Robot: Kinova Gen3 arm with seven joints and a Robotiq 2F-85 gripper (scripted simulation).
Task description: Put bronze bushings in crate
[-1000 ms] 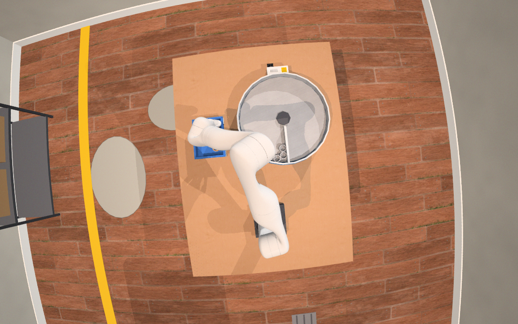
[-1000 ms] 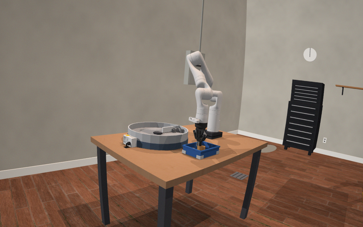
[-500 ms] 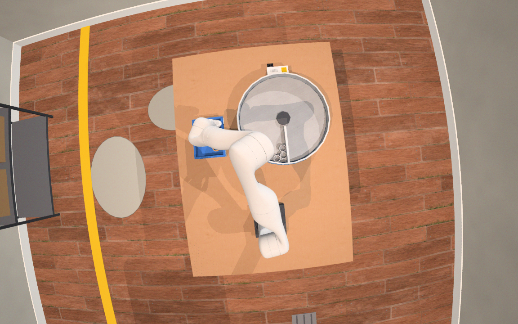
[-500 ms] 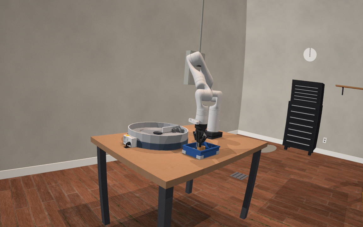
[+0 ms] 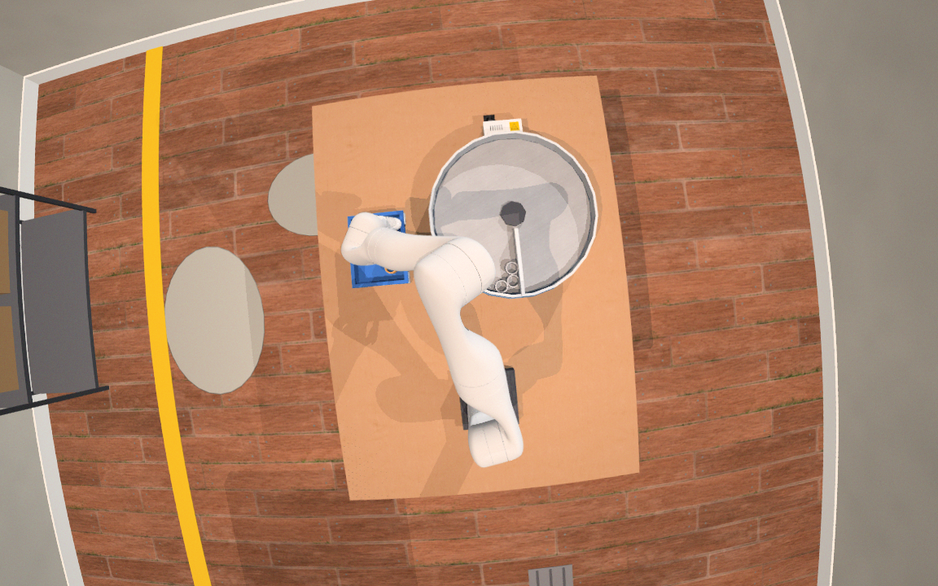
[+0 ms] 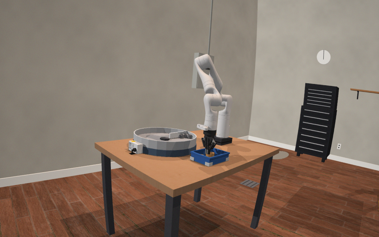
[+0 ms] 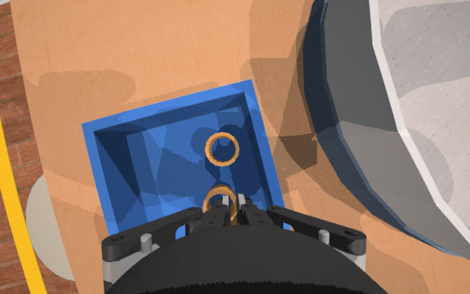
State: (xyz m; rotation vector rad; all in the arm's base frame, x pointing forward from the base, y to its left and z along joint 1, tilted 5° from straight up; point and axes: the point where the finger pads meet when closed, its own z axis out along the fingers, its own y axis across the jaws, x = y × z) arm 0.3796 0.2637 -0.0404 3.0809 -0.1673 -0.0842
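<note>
My gripper (image 6: 208,152) (image 7: 232,202) is low inside the blue crate (image 5: 379,285) (image 6: 199,158) (image 7: 170,101), shut on the wall of a bronze bushing (image 6: 207,155) (image 7: 219,190). Whether that bushing touches the crate floor is hidden. A second bronze bushing (image 7: 210,149) stands upright beyond it in the wrist view. Another bronze bushing (image 5: 391,272) (image 6: 212,153) stands in the crate, hidden by the gripper in the wrist view. Several grey bushings (image 5: 511,273) (image 6: 186,135) stand on the turning table (image 5: 592,181) (image 6: 161,144). The arm hides the gripper in the top view.
The turning table's high rim is just right of the crate. A white divider (image 5: 519,255) (image 6: 176,134) runs from its hub (image 5: 512,213) (image 6: 164,138) to the rim, beside the grey bushings. A white control box (image 5: 502,127) (image 6: 136,146) sits at its outer side.
</note>
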